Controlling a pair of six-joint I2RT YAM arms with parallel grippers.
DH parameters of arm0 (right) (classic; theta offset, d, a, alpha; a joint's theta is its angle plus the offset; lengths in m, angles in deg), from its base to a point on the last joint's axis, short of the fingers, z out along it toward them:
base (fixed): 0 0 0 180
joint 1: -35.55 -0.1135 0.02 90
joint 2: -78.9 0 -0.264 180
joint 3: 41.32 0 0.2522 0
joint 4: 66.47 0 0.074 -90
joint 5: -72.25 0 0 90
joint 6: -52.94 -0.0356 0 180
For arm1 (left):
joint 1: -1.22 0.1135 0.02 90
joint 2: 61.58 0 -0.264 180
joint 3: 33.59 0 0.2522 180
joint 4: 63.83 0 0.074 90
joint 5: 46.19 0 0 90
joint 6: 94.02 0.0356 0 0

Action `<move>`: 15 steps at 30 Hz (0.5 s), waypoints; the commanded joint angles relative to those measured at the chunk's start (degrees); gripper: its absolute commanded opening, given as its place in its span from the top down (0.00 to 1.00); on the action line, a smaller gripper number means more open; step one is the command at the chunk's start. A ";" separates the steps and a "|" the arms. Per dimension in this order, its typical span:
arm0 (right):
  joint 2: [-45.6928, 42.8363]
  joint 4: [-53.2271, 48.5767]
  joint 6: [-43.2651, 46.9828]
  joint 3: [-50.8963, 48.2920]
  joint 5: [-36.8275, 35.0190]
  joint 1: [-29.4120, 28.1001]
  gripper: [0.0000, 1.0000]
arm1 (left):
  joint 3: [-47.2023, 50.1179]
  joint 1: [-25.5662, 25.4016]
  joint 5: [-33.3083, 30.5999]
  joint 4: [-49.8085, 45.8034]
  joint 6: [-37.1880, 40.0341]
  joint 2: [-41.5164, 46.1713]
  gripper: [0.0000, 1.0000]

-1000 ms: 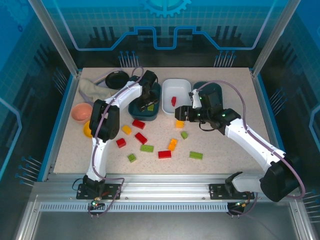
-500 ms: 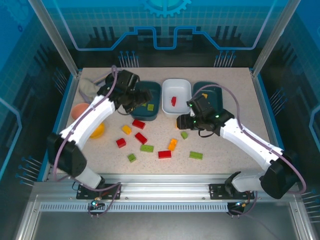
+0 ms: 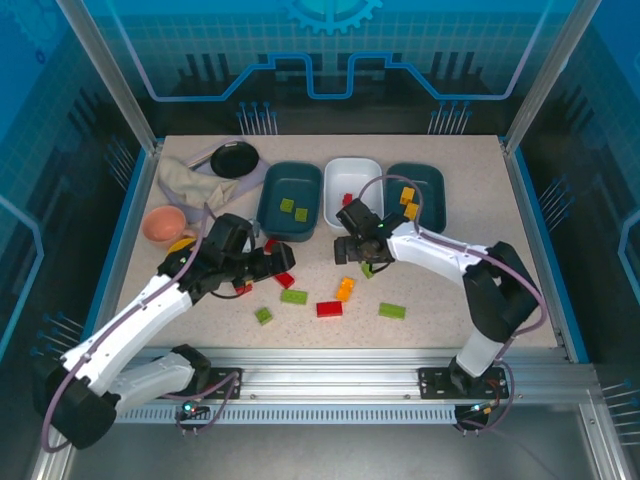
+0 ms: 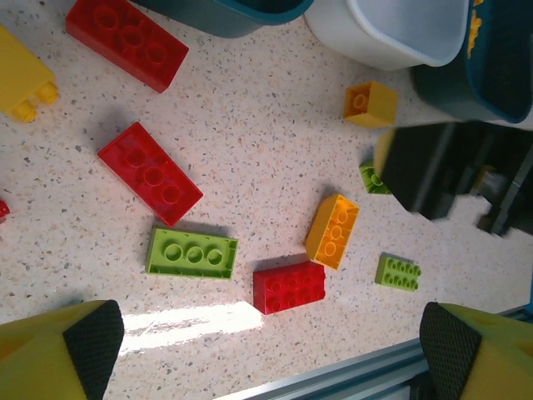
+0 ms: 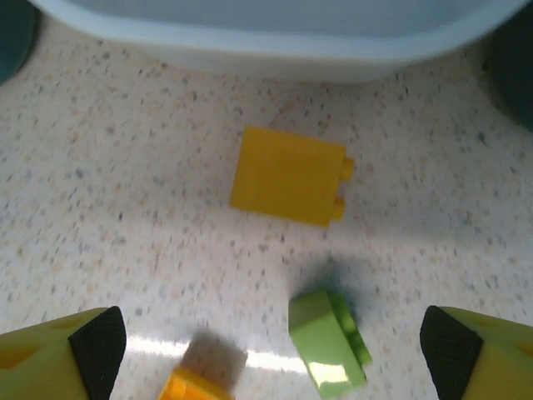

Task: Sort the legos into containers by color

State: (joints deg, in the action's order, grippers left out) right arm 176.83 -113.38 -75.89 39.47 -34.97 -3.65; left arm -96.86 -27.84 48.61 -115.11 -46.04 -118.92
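both grippers are open and empty: the left gripper (image 4: 273,337) hangs with its fingers spread wide over the loose bricks, and the right gripper (image 5: 275,346) does the same over a yellow brick (image 5: 287,177) lying just beside the wall of the white tub (image 5: 250,33). sorting looks partly done to us: the left teal tub (image 3: 280,180) holds two green bricks, the white tub one red brick (image 3: 347,200), the right teal tub (image 3: 432,188) a couple of orange-yellow ones, and about ten bricks lie on the table (image 3: 525,200) between the arms. risks we see: the yellow brick is so close to the white tub that a finger coming down could hit the rim or shove the tub instead of clearing the brick. a tilted green brick (image 5: 329,346) sits near it and could get knocked or caught in the same pinch, so two colors travel together. on the left side a long red brick (image 4: 150,173) touches or nearly touches a flat green brick (image 4: 191,252), we cannot tell which, and a wide close there could drag both. the long red brick lies diagonal, so a grab without turning the wrist may pinch a corner and let it twist out. the two grippers are near each other at mid table and could bump. the yellow brick belongs in the right teal tub, and a short drop lands it in the white one.
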 commanded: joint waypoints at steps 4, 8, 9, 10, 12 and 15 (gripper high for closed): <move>5.68 3.93 -0.54 3.55 -1.64 2.34 0.10 | 1.13 -0.23 0.20 0.00 -0.61 4.05 0.04; 9.16 3.81 -0.15 5.38 -1.67 3.01 0.14 | 0.82 -0.32 -0.22 -0.25 -1.09 4.52 0.04; 9.89 4.05 -0.11 5.61 -1.44 3.23 0.17 | 0.73 -0.22 -0.22 -0.04 -1.27 4.52 0.04; 10.54 4.19 -0.04 5.99 -1.26 3.47 0.20 | 0.68 -0.31 -0.23 0.06 -1.44 4.52 0.04; 11.67 4.23 0.20 6.88 -0.89 3.60 0.26 | 0.70 -0.38 -0.22 0.38 -1.73 4.52 0.04; 13.26 3.16 0.16 8.22 -0.99 3.69 0.32 | 0.69 -0.35 -0.23 0.39 -1.75 4.44 0.04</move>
State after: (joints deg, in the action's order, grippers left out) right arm 188.63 -109.64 -75.56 45.44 -35.56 -0.66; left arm -96.36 -27.88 48.61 -114.97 -47.13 -115.12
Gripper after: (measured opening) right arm 0.685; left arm 0.957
